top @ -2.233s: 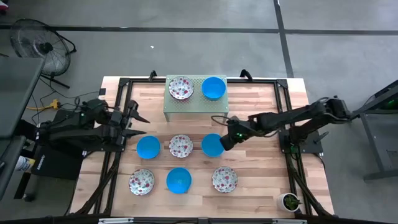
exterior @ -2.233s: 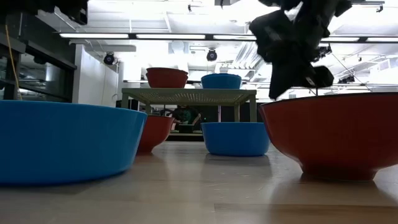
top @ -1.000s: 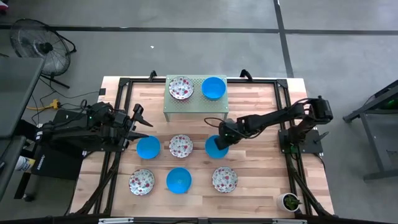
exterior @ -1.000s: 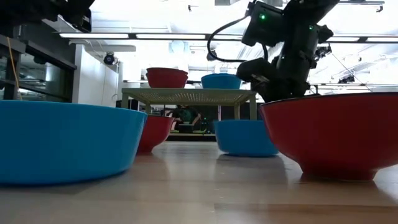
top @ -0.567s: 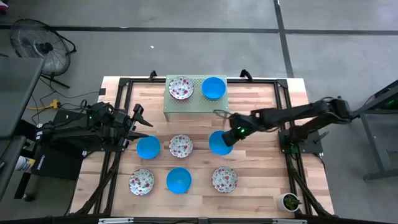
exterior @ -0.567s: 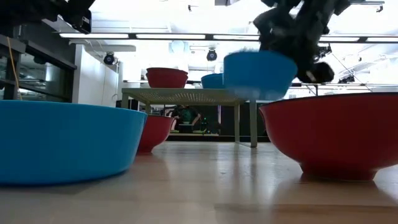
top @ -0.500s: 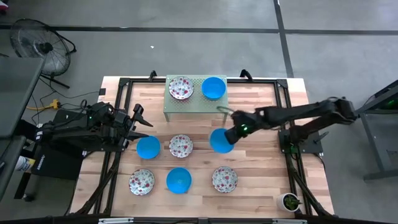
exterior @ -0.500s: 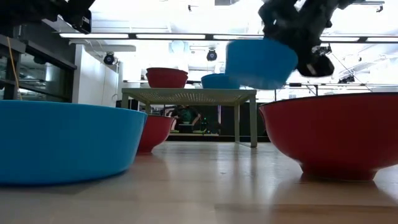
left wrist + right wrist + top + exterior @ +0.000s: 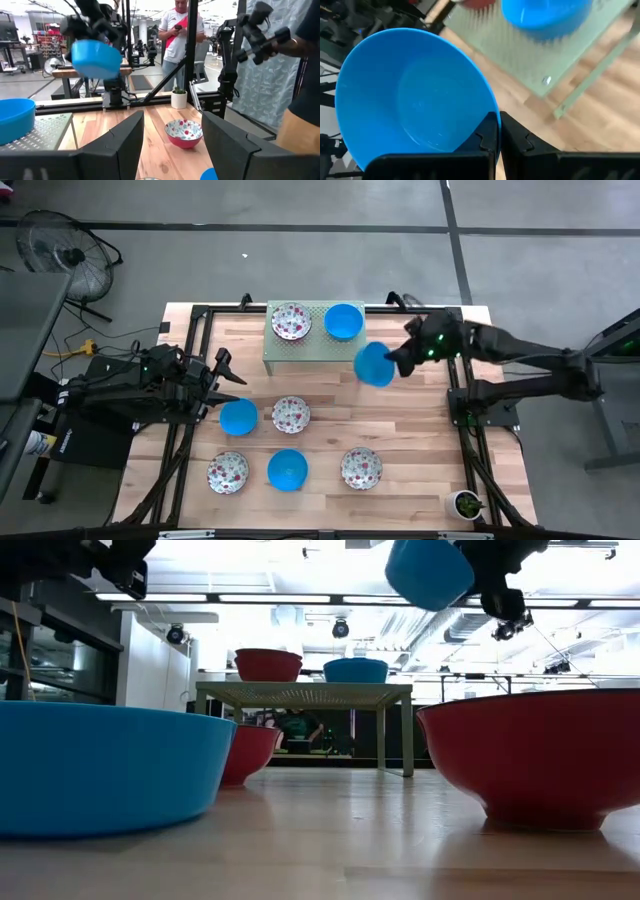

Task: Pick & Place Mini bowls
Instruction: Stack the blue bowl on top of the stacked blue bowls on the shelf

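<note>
A pale green rack (image 9: pixel 315 352) at the table's far middle carries a floral mini bowl (image 9: pixel 291 322) and a blue one (image 9: pixel 343 321). Below it on the wood rest a blue bowl (image 9: pixel 238 417), a floral bowl (image 9: pixel 291 415), and a near row of floral (image 9: pixel 228 472), blue (image 9: pixel 288 469) and floral (image 9: pixel 361 468). My right gripper (image 9: pixel 398 361) is shut on another blue bowl (image 9: pixel 374 364), high in the air just right of the rack. My left gripper (image 9: pixel 228 376) waits open at the table's left edge. My right gripper pinches the blue bowl's rim (image 9: pixel 489 121), one finger inside the bowl and one outside. The fingers come from the table's right side, slanting downward. The bowl (image 9: pixel 428 570) is lifted clear above rack height and tilted, its hollow turned partly sideways.
Black frame rails (image 9: pixel 458 350) border the table on all sides. A small potted plant (image 9: pixel 466 503) stands at the near right corner. A person (image 9: pixel 180 30) stands in the room beyond the table. Bare wood lies right of the floral bowl in the middle row.
My right gripper has taken the blue bowl from the right end of the middle row, lifted it clear of the table and carried it up and toward the far right, beside the rack. The bowl has tipped as it rose. My left gripper kept still.
</note>
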`<action>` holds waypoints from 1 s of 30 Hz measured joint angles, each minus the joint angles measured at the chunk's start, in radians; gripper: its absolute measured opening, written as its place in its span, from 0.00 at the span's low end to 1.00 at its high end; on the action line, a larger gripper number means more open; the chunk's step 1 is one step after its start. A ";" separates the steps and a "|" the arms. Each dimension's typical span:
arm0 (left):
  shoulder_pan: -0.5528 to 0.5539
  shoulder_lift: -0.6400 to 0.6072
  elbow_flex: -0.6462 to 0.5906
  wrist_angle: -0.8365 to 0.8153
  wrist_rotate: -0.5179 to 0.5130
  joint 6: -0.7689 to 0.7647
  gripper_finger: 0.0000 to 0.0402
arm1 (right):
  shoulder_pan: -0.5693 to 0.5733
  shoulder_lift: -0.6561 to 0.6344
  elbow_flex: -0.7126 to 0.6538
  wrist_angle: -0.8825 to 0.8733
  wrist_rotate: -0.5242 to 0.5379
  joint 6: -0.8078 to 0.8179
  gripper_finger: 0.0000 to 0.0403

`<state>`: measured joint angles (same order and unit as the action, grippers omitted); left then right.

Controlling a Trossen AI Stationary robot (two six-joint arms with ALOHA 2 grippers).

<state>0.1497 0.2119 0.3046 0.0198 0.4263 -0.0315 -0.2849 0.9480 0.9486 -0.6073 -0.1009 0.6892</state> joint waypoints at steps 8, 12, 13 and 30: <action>0.000 0.000 0.000 -0.004 -0.002 0.000 0.48 | -0.192 0.044 0.189 -0.166 -0.168 -0.277 0.00; 0.000 0.000 0.000 -0.004 -0.002 0.001 0.48 | -0.275 0.103 0.282 -0.248 -0.249 -0.389 0.00; 0.000 0.000 0.000 -0.004 -0.002 0.001 0.48 | -0.290 0.121 0.306 -0.269 -0.252 -0.412 0.00; 0.000 0.000 0.000 -0.004 -0.190 0.004 0.48 | -0.366 0.524 0.747 -0.562 -0.262 -0.698 0.00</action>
<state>0.1501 0.2119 0.3046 0.0154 0.2364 -0.0273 -0.6506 1.4715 1.6960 -1.1689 -0.3631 -0.0086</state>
